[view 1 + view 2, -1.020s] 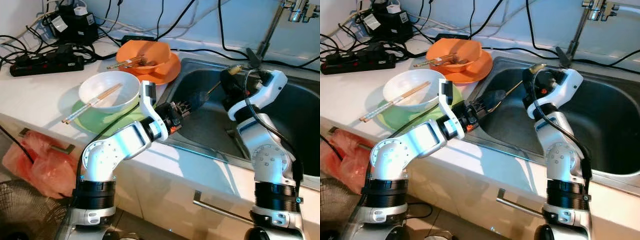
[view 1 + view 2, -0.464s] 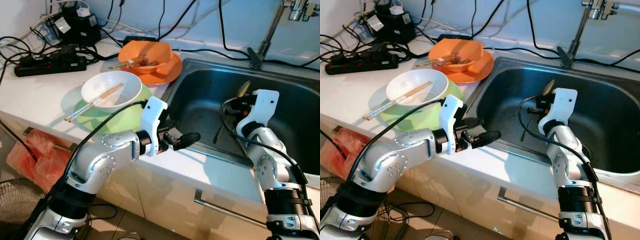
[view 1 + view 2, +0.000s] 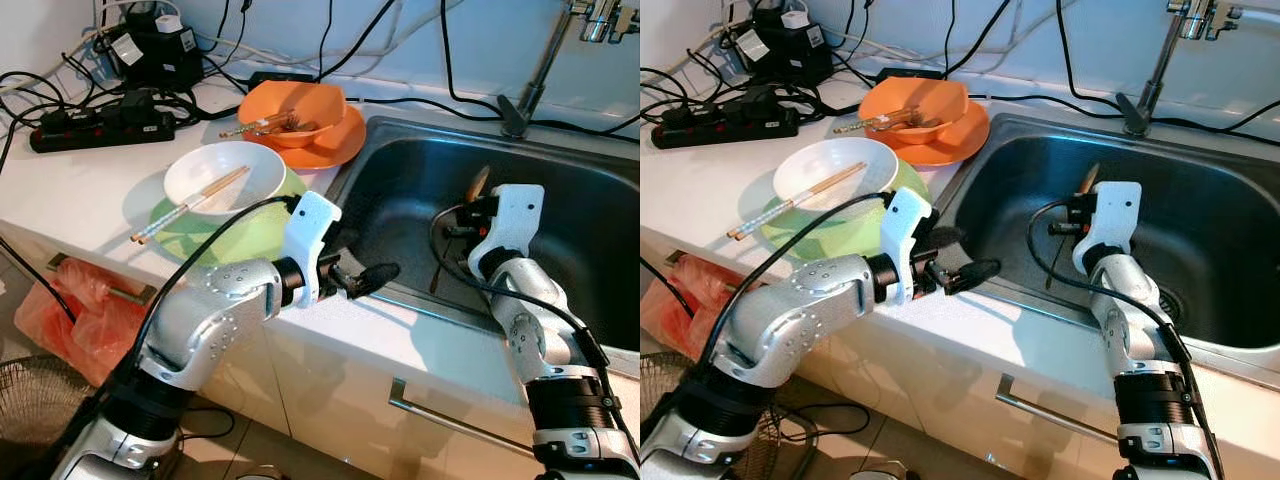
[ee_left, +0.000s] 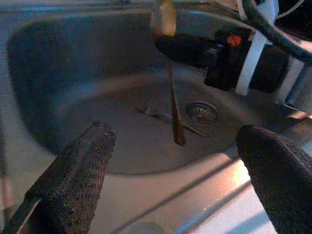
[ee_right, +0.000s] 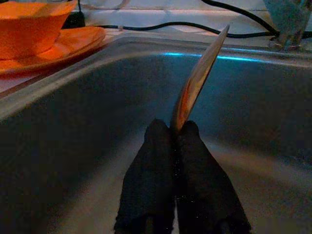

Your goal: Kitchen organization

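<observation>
Right wrist view shows my right gripper (image 5: 175,131) pinched tight on the wooden spoon (image 5: 197,80), held upright over the sink (image 5: 73,146). My left gripper (image 4: 180,161) hangs spread wide and empty at the near rim. I should lower the spoon slowly — releasing only near the basin floor — clear of the drain (image 4: 201,111) beyond.

Silver jointed arms, white wrist housings, black cables, black textured fingers (image 4: 73,180)

Over the sink (image 3: 400,180), the right end effector (image 3: 478,210) pinches a wooden spoon (image 3: 478,186); the left end effector (image 3: 365,279) hovers at the sink's front rim.
</observation>
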